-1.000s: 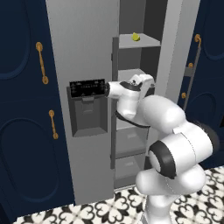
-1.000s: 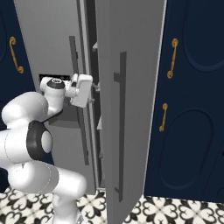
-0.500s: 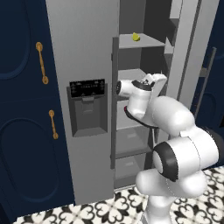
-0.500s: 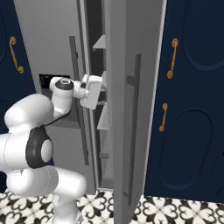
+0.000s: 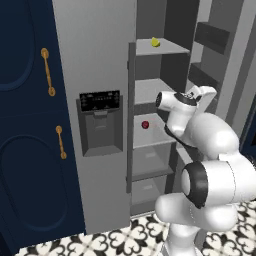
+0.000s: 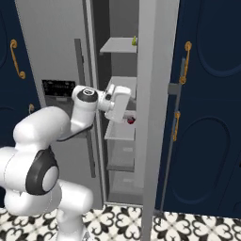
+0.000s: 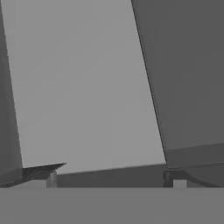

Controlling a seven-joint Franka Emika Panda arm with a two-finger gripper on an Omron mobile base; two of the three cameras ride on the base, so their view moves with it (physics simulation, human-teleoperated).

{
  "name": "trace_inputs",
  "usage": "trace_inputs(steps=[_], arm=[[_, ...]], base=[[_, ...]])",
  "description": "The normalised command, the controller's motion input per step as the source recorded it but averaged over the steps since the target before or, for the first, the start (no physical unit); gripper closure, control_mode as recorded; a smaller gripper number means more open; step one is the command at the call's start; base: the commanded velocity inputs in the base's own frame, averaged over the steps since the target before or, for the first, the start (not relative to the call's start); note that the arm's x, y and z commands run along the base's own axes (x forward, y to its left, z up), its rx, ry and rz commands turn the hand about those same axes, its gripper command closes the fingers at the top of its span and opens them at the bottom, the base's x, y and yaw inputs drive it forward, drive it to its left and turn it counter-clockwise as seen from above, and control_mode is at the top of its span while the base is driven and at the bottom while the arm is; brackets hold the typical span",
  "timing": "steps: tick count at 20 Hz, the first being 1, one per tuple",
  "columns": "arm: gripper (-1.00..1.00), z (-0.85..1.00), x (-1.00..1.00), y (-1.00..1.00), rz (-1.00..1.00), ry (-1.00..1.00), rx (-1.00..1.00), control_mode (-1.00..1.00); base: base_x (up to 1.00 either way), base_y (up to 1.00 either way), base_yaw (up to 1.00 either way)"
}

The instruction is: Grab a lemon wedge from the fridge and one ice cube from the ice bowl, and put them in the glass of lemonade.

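Observation:
The grey fridge (image 5: 100, 50) stands with its right door (image 6: 155, 94) swung open, showing grey shelves. A tiny yellow lemon wedge (image 5: 155, 42) lies on the top shelf (image 6: 134, 41). My gripper (image 5: 209, 92) is inside the opening at the height of the middle shelves, well below the wedge and to its right. In the hand view my gripper (image 7: 113, 179) is open, its fingertips (image 7: 48, 177) wide apart with nothing between them, facing a plain grey panel. The ice bowl, the ice cube and the glass of lemonade are out of view.
A small round red fruit (image 5: 145, 124) sits on a middle shelf, close to my hand (image 6: 131, 121). Navy cabinets with gold handles (image 5: 47, 75) flank the fridge on both sides (image 6: 186, 61). The open door's bins (image 5: 215, 40) jut out at the right.
The right fridge door has swung further open. My hand has moved right, from beside the dispenser panel into the fridge opening.

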Motion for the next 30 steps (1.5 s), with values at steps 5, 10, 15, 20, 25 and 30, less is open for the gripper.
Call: trace_inputs(steps=[5,10,15,20,25,30], arm=[[-1.0,0.0,-0.12,-1.0,-0.1,0.0,0.0,-1.0],[-1.0,0.08,-0.16,-0.82,-0.08,0.0,0.0,-1.0],[-1.0,0.23,-0.21,0.41,-0.01,0.0,0.0,-1.0],[-1.0,0.05,-0.25,0.99,0.0,-0.11,0.01,-1.0],[-1.0,-0.1,0.0,0.47,0.06,-0.4,0.34,-1.0],[-1.0,-0.29,0.05,0.07,0.13,-0.32,0.61,-1.0]], base=[[0.0,0.0,0.0],[0.0,0.0,0.0],[0.0,0.0,0.0],[0.0,0.0,0.0],[0.0,0.0,0.0],[0.0,0.0,0.0]])
